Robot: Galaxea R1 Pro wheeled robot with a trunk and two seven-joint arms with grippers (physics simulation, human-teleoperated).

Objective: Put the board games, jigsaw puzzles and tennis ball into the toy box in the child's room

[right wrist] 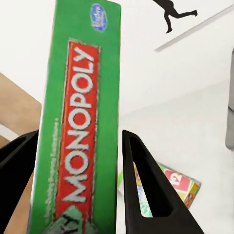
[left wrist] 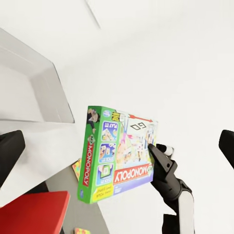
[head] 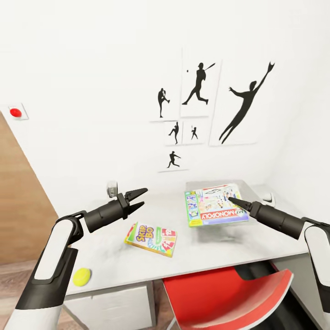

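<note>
My right gripper (head: pixel 234 200) is shut on the green-edged Monopoly board game (head: pixel 215 205), holding it flat, a little above the table (head: pixel 215 247), over the light-grey toy box (head: pixel 251 189) at the back right. In the right wrist view the box's green edge (right wrist: pixel 78 122) sits between both fingers (right wrist: pixel 146 185). My left gripper (head: pixel 143 197) hangs open over the table's left middle, empty. A yellow-green-red Skip-Bo board game (head: pixel 151 238) lies flat below it. The tennis ball (head: pixel 82 276) rests by the front left corner. The jigsaw puzzles and the bed are out of view.
A red chair (head: pixel 229 298) stands tucked under the table's front edge. A small grey object (head: pixel 112 188) sits by the wall at the back left. Black baseball silhouettes (head: pixel 199 87) hang on the white wall, and a red button (head: pixel 15 112) is far left.
</note>
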